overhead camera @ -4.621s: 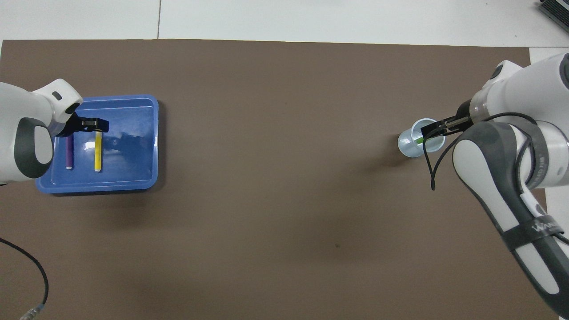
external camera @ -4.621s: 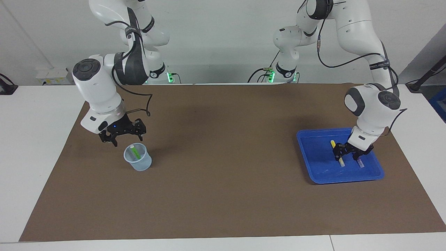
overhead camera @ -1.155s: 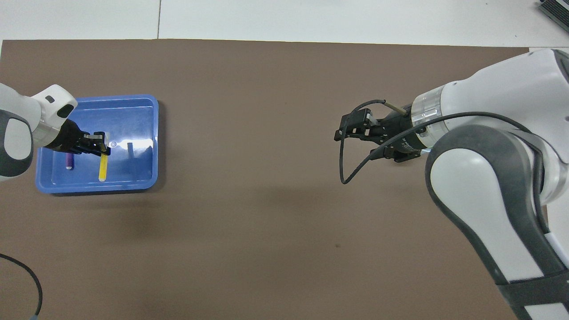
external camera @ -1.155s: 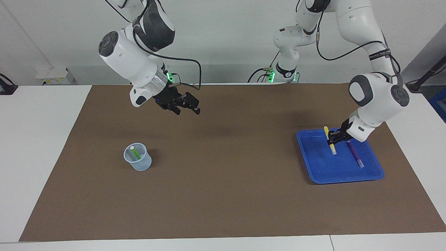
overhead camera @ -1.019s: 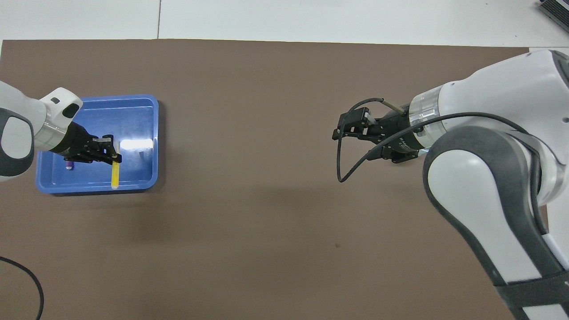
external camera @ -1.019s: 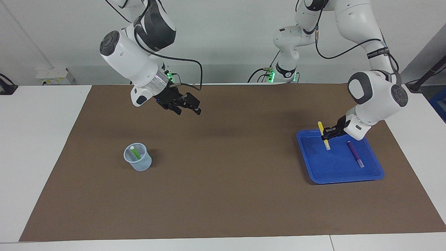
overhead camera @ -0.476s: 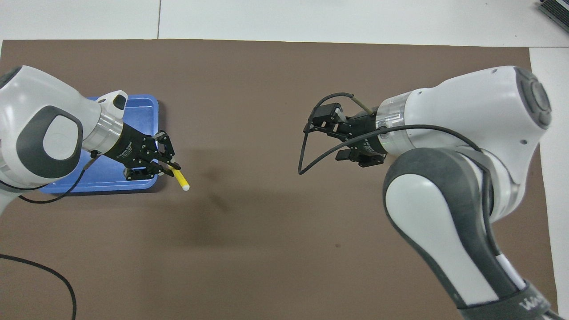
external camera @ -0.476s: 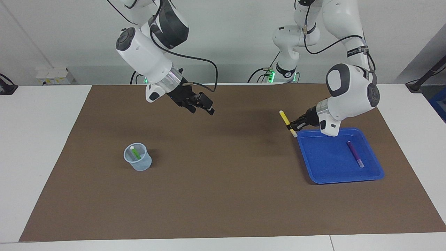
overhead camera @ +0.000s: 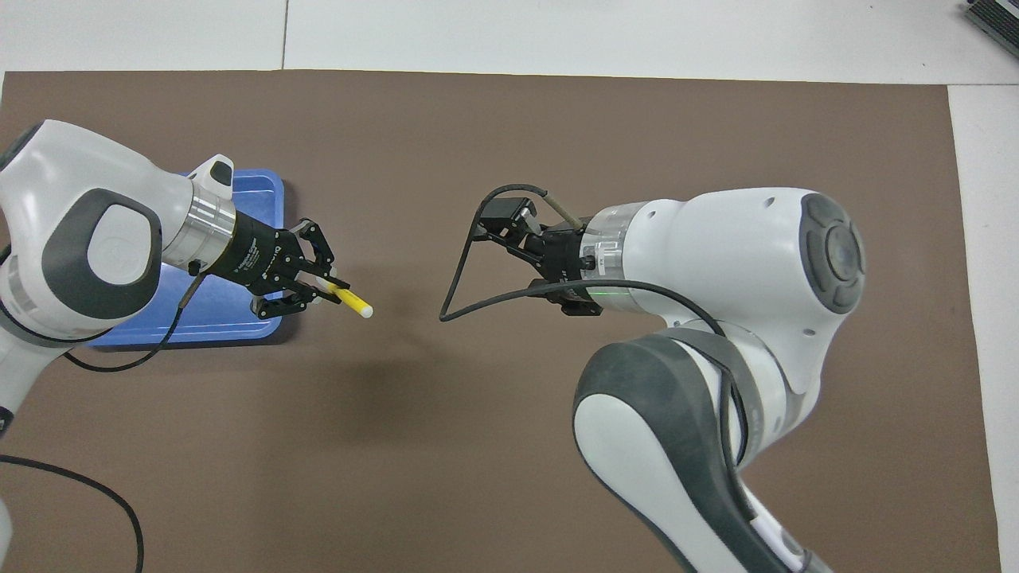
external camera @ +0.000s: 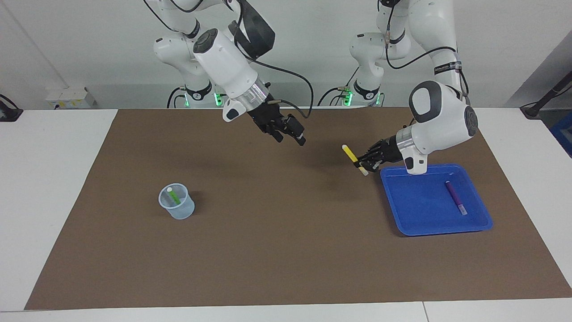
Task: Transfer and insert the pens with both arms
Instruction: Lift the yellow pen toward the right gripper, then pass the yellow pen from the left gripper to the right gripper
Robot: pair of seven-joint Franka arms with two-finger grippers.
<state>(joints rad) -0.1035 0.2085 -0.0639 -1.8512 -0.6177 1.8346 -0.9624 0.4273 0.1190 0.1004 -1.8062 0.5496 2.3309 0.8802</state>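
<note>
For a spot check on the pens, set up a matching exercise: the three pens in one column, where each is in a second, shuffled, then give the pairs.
Pens:
1. green pen
2. yellow pen
3. purple pen

Places:
A. lying in the blue tray
B. gripped by the left gripper, over the brown mat beside the tray
C. standing in the clear cup

Pairs: 1-C, 2-B, 3-A

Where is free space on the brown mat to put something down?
The brown mat is bare between the cup and the blue tray. It is crowded above the middle, where the left hand holds the yellow pen toward the right hand.
</note>
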